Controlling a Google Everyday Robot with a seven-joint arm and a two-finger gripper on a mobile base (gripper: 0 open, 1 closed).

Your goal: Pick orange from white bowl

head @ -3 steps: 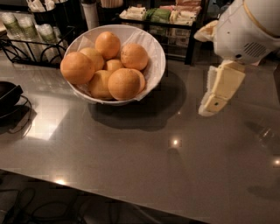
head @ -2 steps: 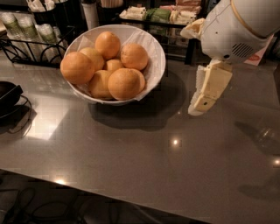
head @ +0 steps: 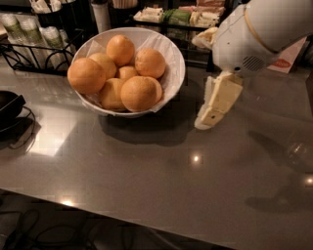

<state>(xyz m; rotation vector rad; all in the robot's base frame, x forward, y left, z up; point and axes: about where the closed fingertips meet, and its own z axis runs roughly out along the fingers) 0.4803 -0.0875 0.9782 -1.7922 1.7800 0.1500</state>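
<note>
A wide white bowl (head: 179,77) with a paper liner stands at the back left of the grey counter. Several round oranges are piled in it. The biggest are one at the front (head: 139,93) and one at the left (head: 86,75). My gripper (head: 206,121), cream-coloured under a white wrist housing (head: 254,34), hangs to the right of the bowl. It points down and to the left, well above the counter. It is apart from the bowl and touches no orange.
A black dish (head: 7,105) with a cable sits at the left edge. A black wire rack with cups (head: 29,36) and trays of packets (head: 181,14) line the back. A clear glass object (head: 298,154) stands at the right. The counter's front edge runs along the bottom.
My gripper and wrist have moved left toward the bowl. The bowl and oranges have not moved.
</note>
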